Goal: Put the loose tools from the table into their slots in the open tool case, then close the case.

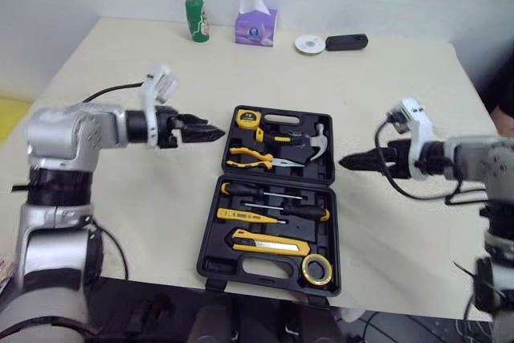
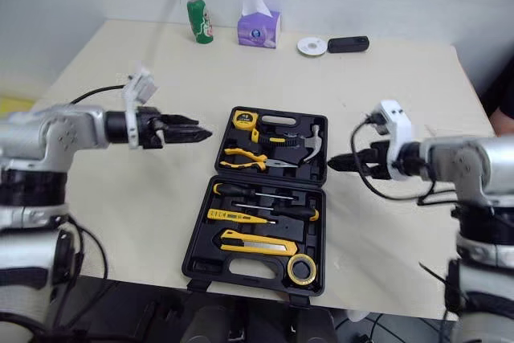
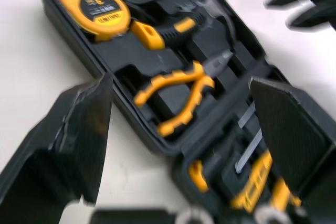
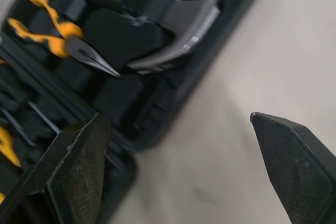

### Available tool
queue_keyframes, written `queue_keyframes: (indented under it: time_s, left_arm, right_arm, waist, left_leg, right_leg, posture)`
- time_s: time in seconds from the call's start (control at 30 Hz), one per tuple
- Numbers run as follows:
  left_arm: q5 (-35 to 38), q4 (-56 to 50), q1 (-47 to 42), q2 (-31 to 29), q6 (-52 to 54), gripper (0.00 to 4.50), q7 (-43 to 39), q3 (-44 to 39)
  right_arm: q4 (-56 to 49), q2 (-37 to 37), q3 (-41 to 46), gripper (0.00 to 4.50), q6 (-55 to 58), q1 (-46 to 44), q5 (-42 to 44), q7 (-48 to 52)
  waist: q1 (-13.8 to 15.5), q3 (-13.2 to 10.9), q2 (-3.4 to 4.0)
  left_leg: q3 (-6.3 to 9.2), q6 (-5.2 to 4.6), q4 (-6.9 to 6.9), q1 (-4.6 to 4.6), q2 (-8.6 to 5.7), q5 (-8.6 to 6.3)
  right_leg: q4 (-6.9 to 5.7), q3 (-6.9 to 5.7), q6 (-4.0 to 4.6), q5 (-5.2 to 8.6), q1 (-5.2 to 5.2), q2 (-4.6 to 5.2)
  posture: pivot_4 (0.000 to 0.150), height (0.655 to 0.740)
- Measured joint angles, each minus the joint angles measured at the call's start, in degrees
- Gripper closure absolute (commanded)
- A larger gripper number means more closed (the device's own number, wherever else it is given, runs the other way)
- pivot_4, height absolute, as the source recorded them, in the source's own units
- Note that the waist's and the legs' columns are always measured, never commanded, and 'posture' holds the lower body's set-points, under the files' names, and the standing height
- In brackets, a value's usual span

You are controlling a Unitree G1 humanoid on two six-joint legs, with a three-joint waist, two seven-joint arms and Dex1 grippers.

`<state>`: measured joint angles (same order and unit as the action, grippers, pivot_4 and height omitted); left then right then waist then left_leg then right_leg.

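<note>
Left eye view: an open black tool case [image 1: 277,168] lies flat on a beige table [image 1: 136,214], between the 2 claws. The left claw [image 1: 217,133] hovers just beside the case's far left corner, its 2 fingers [image 3: 79,129] spread apart and holding nothing. The right claw [image 1: 344,163] hovers just off the case's right edge, level with the hinge, its fingers also apart and empty.

Ahead of the left claw, a yellow tape measure [image 1: 247,117] and yellow-handled pliers [image 1: 255,160] sit in their slots. A hammer [image 1: 312,144] lies closest to the right claw. The case's near half holds screwdrivers [image 1: 273,194], a utility knife [image 1: 269,241] and a roll of tape [image 1: 319,269].

Well beyond both claws, along the table's far edge, stand a green bottle [image 1: 197,19], a purple tissue box [image 1: 256,26], a white disc [image 1: 310,43] and a small black object [image 1: 346,41].
</note>
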<state>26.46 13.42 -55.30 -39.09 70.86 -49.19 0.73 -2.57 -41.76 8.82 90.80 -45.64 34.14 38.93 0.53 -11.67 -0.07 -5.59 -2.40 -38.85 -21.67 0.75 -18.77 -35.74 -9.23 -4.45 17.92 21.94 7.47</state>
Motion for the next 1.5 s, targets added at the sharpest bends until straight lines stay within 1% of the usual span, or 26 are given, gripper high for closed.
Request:
queue_keyframes:
  time_s: [0.03, 0.1, 0.13, 0.17, 0.27, 0.4, 0.53, 0.63, 0.87, 1.33, 1.5]
  left_arm:
    - [-0.2, 1.17, -0.35, 0.11, 1.12, 0.1, 0.53, 0.69]
    - [-1.41, 4.94, -2.91, 1.0, 4.38, 0.1, 2.03, 3.04]
    - [-1.96, 5.91, -3.83, 1.62, 5.24, 0.1, 2.43, 4.48]
    - [-2.72, 7.09, -5.13, 2.29, 5.52, 0.1, 2.54, 7.56]
    - [-3.95, 9.25, -5.88, 2.56, 5.19, 0.1, 2.78, 9.65]
    - [-5.17, 11.89, -6.72, 2.79, 5.2, 0.1, 3.33, 10.2]
    - [-6.51, 12.08, -7.01, 3.06, 4.38, 0.1, 3.51, 11.79]
    - [-7.43, 12.85, -7.04, 4.12, 3.48, 0.1, 4.87, 11.51]
    - [-8.86, 14.19, -7.07, 4.8, 1.62, 0.1, 4.37, 13.21]
    - [-11.5, 18.86, -9.1, 7.14, -2.15, 0.1, 5.35, 12.95]
    - [-12.18, 18.97, -9.26, 7.94, -2.23, 0.1, 5.32, 12.81]
  right_arm:
    - [1.02, 0.04, -0.01, 0.09, 0.85, -0.64, 0.59, -1.46]
    - [3.53, 0.06, -1.28, 0.09, 1.4, -2.86, 1.09, -4.87]
    - [4.14, 0.57, -2.2, 0.09, 1.4, -3.95, 1.51, -6.12]
    - [5.04, 1.56, -3.49, 0.09, 1.4, -5.64, 2.58, -8.2]
    - [5.91, 2.0, -4.17, 0.09, 1.4, -5.98, 3.86, -11.09]
    - [7.59, 2.98, -4.19, 0.09, 1.4, -5.98, 4.82, -15.31]
    - [8.24, 4.9, -3.93, 0.09, 1.41, -5.98, 6.26, -19.04]
    - [8.63, 5.39, -3.68, 0.09, 1.41, -5.96, 7.41, -21.33]
    - [10.63, 8.18, -1.72, 0.09, 1.41, -5.97, 9.46, -26.81]
    - [11.98, 8.78, -2.16, 0.09, 1.41, -6.09, 9.89, -30.88]
    - [11.98, 8.89, -2.15, 0.09, 1.41, -6.09, 9.9, -31.52]
  waist:
    - [-0.21, 0.0, 0.0]
    - [-0.43, 0.01, -0.02]
    - [-0.5, 0.01, -0.02]
    - [-0.53, 0.01, -0.02]
    - [-0.58, 0.01, -0.03]
    - [-0.62, 0.01, -0.03]
    - [-0.65, 0.01, -0.03]
    - [-0.65, 0.01, -0.03]
    - [-0.67, 0.01, -0.03]
    - [-0.71, 0.01, -0.03]
    - [-0.72, 0.02, -0.03]
  left_leg:
    - [-0.06, -0.01, -0.01, -0.19, -0.06, 0.01]
    - [-0.09, -0.11, -0.23, -0.91, -0.13, 0.08]
    - [-0.1, -0.14, -0.22, -1.0, -0.19, 0.15]
    - [-0.11, -0.14, -0.23, -1.0, -0.2, 0.15]
    - [-0.12, -0.15, -0.21, -1.01, -0.2, 0.16]
    - [-0.13, -0.13, -0.21, -1.01, -0.2, 0.28]
    - [-0.13, -0.09, -0.21, -0.98, -0.19, 0.33]
    - [-0.13, -0.09, -0.21, -0.99, -0.18, 0.33]
    - [-0.15, -0.11, -0.21, -0.98, -0.18, 0.34]
    - [-0.18, -0.12, -0.22, -0.96, -0.19, 0.35]
    - [-0.21, -0.12, -0.22, -0.93, -0.19, 0.35]
  right_leg:
    - [-0.1, 0.04, 0.0, 0.0, 0.24, 0.0]
    - [-0.26, 0.04, -0.02, -0.01, 0.87, -0.02]
    - [-0.26, 0.02, -0.06, -0.03, 0.96, -0.08]
    - [-0.26, 0.02, -0.06, -0.03, 0.96, -0.11]
    - [-0.26, 0.02, -0.06, -0.03, 0.96, -0.17]
    - [-0.26, 0.06, -0.13, -0.07, 0.96, -0.06]
    - [-0.29, 0.1, -0.13, -0.07, 0.96, -0.04]
    - [-0.29, 0.1, -0.13, -0.07, 0.97, -0.04]
    - [-0.31, 0.11, -0.13, -0.07, 0.97, -0.06]
    - [-0.35, 0.13, -0.13, -0.07, 0.97, -0.04]
    - [-0.38, 0.15, -0.13, -0.07, 0.97, -0.05]
  posture:
    - [0.15, 0.74]
    - [0.15, 0.74]
    - [0.15, 0.74]
    - [0.15, 0.74]
    - [0.15, 0.74]
    - [0.15, 0.74]
    - [0.15, 0.74]
    - [0.15, 0.74]
    - [0.15, 0.74]
    - [0.15, 0.74]
    - [0.15, 0.74]
